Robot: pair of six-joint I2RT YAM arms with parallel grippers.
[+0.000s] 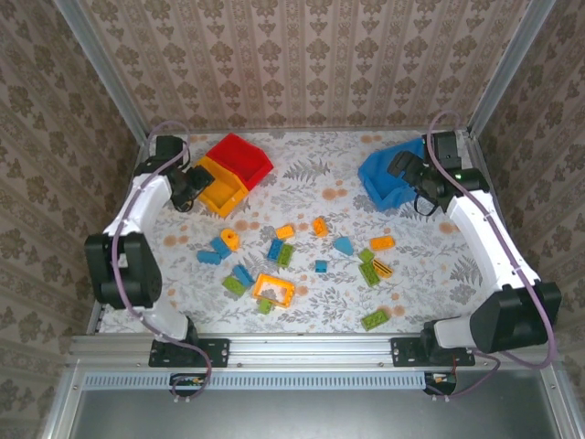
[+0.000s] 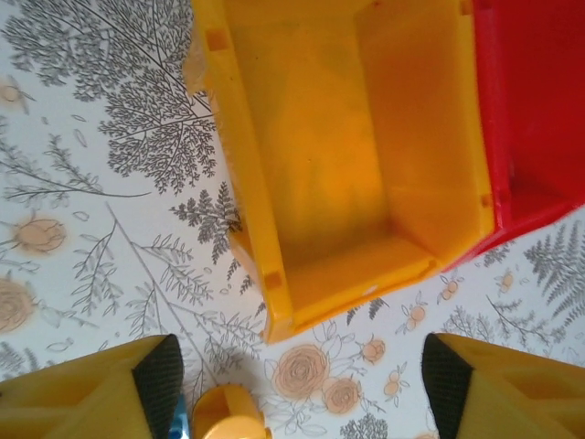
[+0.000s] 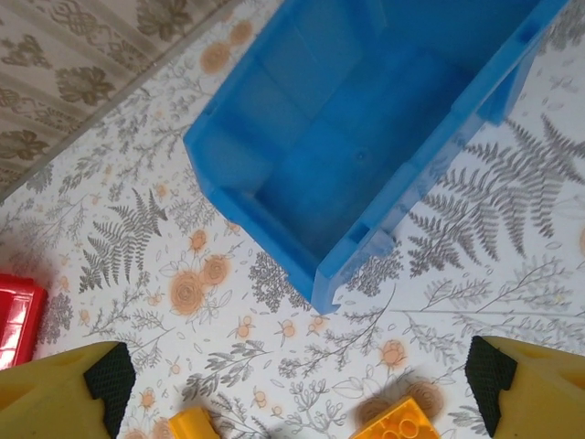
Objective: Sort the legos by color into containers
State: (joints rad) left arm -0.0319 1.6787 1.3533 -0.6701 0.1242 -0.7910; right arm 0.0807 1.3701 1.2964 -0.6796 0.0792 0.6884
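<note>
Yellow-orange plastic, item one: the small yellow-orange bin stands at the far left of the bench. One long wall touches the red bin, which sits behind it and to its right. The left wrist view confirms this contact, and the floor of the yellow-orange bin shows bare there. The blue bin stands at the far right, well apart from the other two and set at an angle to the bench edge. The right wrist view shows one corner of it and a bare stretch of its floor.

Condition of the left jaws: positioned just beside the near-left side of the yellow-orange bin, above the bench. Their black pads stand wide apart with nothing between them.

Condition of the right jaws: positioned at the right side of the blue bin in the top view. Their pads are likewise wide apart, gripping nothing.

Location of the legos: scattered across the middle and near part of the bench, between the two arms, outside all three bins. Noted:
- The open orange frame lies near the front centre, with a green brick just beside it on the left.
- Blue bricks lie left of centre.
- Orange bricks lie farther back.
- Green bricks lie on the right.

One orange studded brick lies on the bench at the bottom edge of the right wrist view, apart from the blue bin.
</note>
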